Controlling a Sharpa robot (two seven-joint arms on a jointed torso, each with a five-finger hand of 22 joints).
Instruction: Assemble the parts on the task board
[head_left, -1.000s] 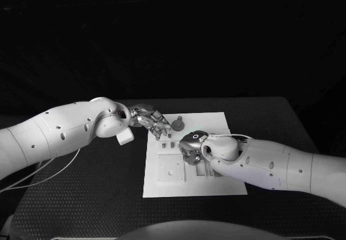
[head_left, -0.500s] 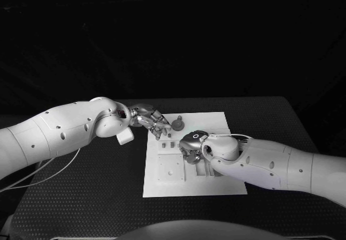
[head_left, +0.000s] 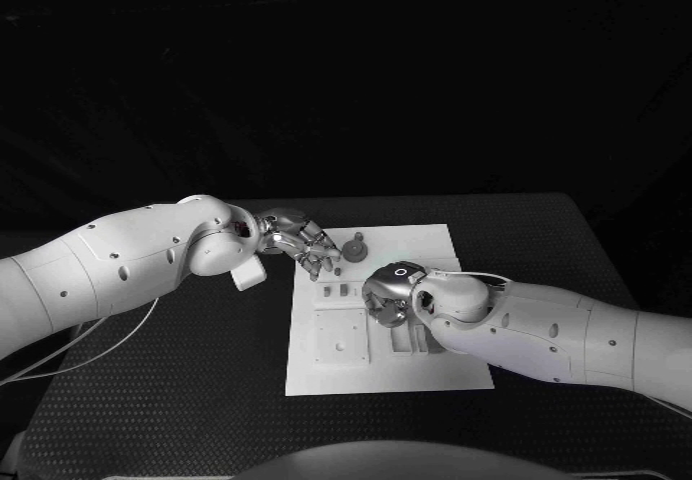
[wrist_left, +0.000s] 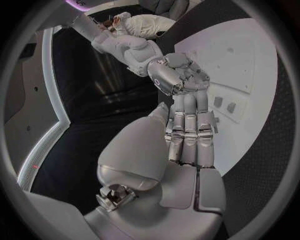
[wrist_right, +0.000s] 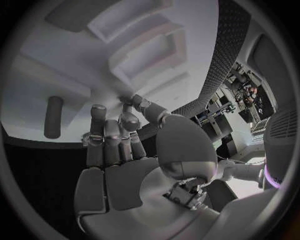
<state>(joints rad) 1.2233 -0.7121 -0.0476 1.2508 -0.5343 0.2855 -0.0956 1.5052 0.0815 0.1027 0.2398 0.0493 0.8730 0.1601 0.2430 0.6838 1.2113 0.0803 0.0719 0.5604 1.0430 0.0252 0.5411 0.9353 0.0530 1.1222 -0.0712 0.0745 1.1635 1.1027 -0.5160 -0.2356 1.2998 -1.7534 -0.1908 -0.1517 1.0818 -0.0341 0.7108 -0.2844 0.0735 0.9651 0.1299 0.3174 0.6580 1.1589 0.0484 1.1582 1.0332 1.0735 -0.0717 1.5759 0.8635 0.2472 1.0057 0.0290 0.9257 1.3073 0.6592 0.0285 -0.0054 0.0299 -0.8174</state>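
While you read these lines, trust only what the views show.
Right robot hand (head_left: 387, 295): fingers curled down on the task board (head_left: 433, 370); grasp you cannot tell.
Left robot hand (head_left: 306, 245): fingers apart, empty.
Part (head_left: 356, 246): upright at far edge, beside left robot hand, nearer it.
Writing: none legible.

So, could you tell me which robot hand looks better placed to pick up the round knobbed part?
Probably the left robot hand: its fingers hang right beside the small grey round knobbed part at the white task board's far edge, while the right robot hand hovers over the middle recesses.
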